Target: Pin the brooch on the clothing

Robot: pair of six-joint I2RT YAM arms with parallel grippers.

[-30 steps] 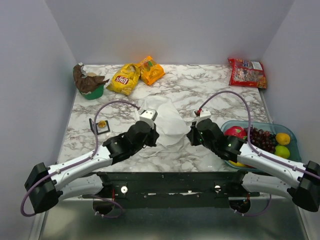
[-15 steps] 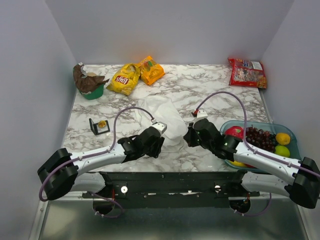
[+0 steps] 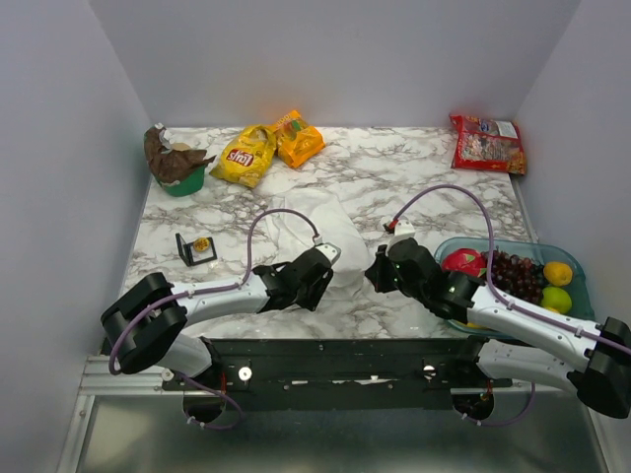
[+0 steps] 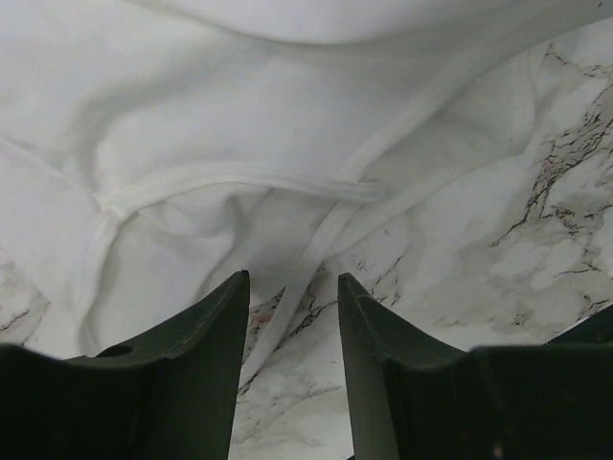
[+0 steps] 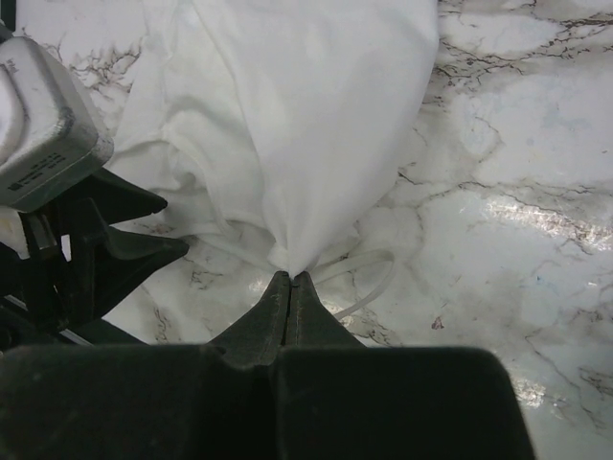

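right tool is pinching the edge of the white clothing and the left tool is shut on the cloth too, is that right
Not quite. The right tool does pinch the edge of the white clothing, but the left tool is not shut on the cloth. The left wrist view shows its jaws standing apart over the fabric, gripping nothing.

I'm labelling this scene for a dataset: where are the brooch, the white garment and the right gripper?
brooch [image 3: 201,243]: overhead view, on the gold disc itself.
white garment [image 3: 333,235]: overhead view, on its bare middle.
right gripper [image 5: 290,280]: right wrist view, where the closed fingertips meet.
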